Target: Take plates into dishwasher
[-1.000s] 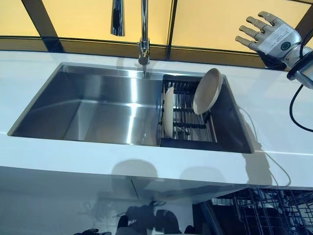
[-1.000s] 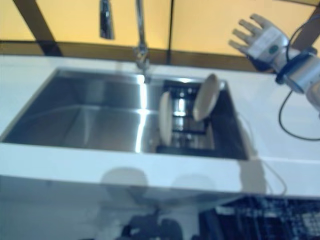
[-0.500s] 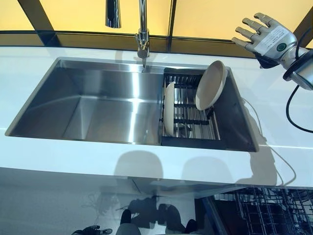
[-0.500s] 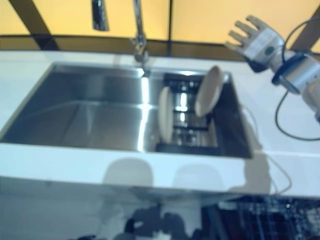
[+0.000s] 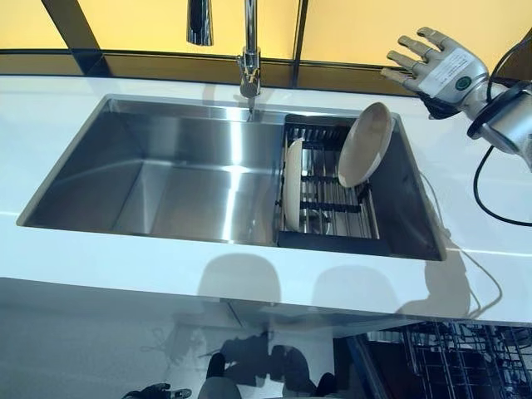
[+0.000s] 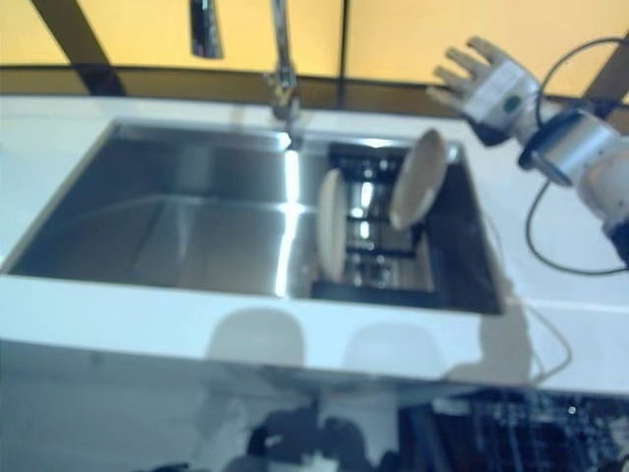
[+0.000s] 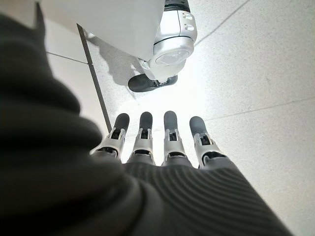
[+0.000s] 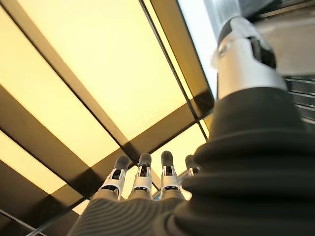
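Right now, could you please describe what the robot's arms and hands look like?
The right hand has silver fingers with dark tips, a pale back bearing a small round green mark, and a dark ribbed wrist cover joining a silver-grey arm. The left hand shows the same silver fingers, dark tips and dark ribbed cover.

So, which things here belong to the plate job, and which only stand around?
For the job:
- leaning plate
- upright plate
- rack holding both
- dishwasher basket
- right hand, open above the counter

Standing around:
- sink
- faucet
- counter
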Controlling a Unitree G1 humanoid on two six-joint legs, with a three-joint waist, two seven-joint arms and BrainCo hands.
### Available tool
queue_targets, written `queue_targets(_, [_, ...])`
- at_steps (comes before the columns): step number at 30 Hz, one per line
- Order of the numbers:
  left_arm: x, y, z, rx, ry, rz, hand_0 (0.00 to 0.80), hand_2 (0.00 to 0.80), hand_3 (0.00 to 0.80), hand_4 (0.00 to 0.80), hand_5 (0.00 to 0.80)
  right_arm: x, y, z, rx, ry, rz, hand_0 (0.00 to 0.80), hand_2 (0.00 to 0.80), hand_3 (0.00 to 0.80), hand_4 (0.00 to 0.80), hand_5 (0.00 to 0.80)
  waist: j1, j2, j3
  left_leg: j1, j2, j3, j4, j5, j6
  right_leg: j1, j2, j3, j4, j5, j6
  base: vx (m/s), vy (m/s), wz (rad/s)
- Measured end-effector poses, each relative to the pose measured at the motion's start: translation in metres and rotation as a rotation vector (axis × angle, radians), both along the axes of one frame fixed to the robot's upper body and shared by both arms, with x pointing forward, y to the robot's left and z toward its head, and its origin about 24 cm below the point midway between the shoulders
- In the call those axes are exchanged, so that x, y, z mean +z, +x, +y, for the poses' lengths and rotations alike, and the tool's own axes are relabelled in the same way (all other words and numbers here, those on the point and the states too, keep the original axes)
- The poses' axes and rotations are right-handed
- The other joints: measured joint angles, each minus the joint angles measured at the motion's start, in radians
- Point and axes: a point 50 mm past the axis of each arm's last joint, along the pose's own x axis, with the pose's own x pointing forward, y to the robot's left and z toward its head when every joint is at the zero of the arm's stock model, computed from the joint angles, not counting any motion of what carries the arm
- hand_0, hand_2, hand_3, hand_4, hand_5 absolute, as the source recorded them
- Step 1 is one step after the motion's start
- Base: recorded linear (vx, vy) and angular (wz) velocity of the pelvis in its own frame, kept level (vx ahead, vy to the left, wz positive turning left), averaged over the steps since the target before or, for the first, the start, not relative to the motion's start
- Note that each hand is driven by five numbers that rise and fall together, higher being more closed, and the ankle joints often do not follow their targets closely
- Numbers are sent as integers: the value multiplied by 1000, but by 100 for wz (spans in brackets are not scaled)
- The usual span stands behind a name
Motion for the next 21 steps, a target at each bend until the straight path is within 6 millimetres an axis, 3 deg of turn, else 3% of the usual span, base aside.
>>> queue_targets(5, [0,1,0,-1,0,-4,0,0,0,0,0,-3,3,7,22,8,8,0,0,0,0,0,1,5,14,-3,0,-1,0,0,0,-1,0,-2,0,0,0,-48,0,1])
queue_targets(21, [3,17,-1,5,-10,-54,0,0,0,0,0,-8,5,4,-30,-43,30,0,0,0,0,0,-1,17,41,-38,-2,-5,5,1,-1,-32,-1,-2,2,1,0,-30,-1,1])
